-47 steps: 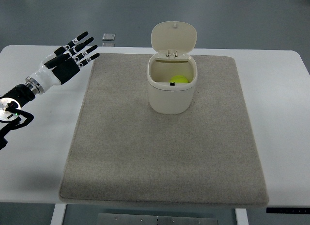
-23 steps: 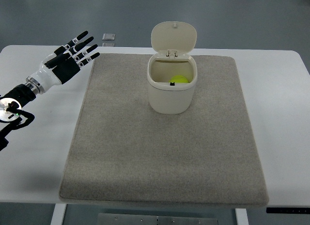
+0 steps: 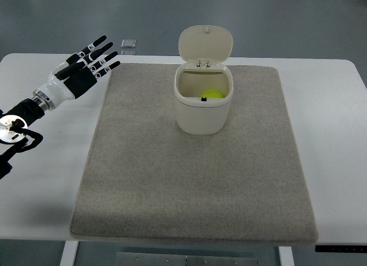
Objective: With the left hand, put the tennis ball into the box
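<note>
A yellow-green tennis ball (image 3: 213, 94) lies inside the cream box (image 3: 203, 114), whose hinged lid (image 3: 206, 43) stands up open at the back. The box sits on a grey mat (image 3: 195, 180) in the middle of the white table. My left hand (image 3: 86, 62) hovers over the table's far left, well away from the box, with its black-tipped fingers spread and nothing in them. Its arm comes in from the left edge. The right arm does not show.
A small clear square object (image 3: 129, 44) lies on the floor beyond the table's far edge. The white table (image 3: 332, 134) extends past the mat on both sides.
The left hand has barely moved. The ball and box have not moved.
</note>
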Controlling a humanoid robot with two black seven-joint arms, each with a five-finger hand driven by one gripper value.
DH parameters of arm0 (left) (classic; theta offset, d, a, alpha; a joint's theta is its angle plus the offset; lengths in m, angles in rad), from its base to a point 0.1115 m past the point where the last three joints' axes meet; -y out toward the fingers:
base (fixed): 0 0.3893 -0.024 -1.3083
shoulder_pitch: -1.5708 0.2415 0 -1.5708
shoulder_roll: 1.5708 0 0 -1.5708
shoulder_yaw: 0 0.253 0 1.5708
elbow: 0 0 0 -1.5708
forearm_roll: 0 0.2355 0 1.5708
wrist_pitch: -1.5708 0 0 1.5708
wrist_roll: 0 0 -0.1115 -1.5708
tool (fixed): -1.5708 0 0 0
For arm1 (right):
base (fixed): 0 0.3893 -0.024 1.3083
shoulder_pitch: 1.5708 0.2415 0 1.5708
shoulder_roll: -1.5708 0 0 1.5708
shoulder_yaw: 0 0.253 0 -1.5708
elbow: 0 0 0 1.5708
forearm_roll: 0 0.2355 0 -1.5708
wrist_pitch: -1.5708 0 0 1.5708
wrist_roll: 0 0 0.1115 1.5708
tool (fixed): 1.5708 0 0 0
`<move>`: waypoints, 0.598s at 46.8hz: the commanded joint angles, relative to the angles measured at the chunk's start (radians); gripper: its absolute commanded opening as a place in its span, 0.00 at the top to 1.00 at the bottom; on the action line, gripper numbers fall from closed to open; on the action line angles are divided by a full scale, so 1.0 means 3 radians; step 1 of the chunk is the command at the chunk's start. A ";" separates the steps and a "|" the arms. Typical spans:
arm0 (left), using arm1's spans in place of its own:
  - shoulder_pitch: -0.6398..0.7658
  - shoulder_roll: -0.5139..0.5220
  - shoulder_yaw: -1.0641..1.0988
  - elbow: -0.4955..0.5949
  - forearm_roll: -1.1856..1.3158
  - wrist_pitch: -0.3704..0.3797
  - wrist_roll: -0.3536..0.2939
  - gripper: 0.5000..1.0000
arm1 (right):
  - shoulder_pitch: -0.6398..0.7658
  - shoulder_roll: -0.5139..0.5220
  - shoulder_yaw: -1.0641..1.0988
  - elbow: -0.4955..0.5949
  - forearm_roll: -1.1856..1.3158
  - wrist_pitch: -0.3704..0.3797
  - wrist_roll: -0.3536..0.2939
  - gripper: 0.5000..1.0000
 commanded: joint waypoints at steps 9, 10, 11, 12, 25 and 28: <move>-0.0041 -0.0002 0.0005 0.0012 0.0022 0.0067 -0.0001 0.02 | 0.0000 0.0000 0.0000 0.0000 0.0003 0.0000 0.0000 0.20; -0.0046 -0.0002 0.0005 0.0012 0.0022 0.0082 -0.0001 0.01 | 0.0000 0.0000 0.0000 0.0000 -0.0002 0.0000 0.0000 0.19; -0.0052 -0.0007 0.0005 0.0012 0.0027 0.0097 -0.0001 0.01 | 0.0000 0.0000 0.0000 0.0000 -0.0002 0.0000 0.0000 0.20; -0.0062 -0.0007 0.0005 0.0007 0.0027 0.0112 -0.0001 0.02 | 0.0000 0.0000 0.0000 0.0000 -0.0002 0.0000 0.0000 0.20; -0.0113 -0.0089 0.0005 -0.0008 0.0037 0.0133 -0.0001 0.02 | 0.0000 0.0000 0.0015 0.0031 0.0008 0.0015 0.0000 0.19; -0.0128 -0.0089 0.0005 -0.0008 0.0037 0.0133 -0.0001 0.01 | 0.0000 0.0000 0.0015 0.0036 0.0008 0.0015 0.0000 0.20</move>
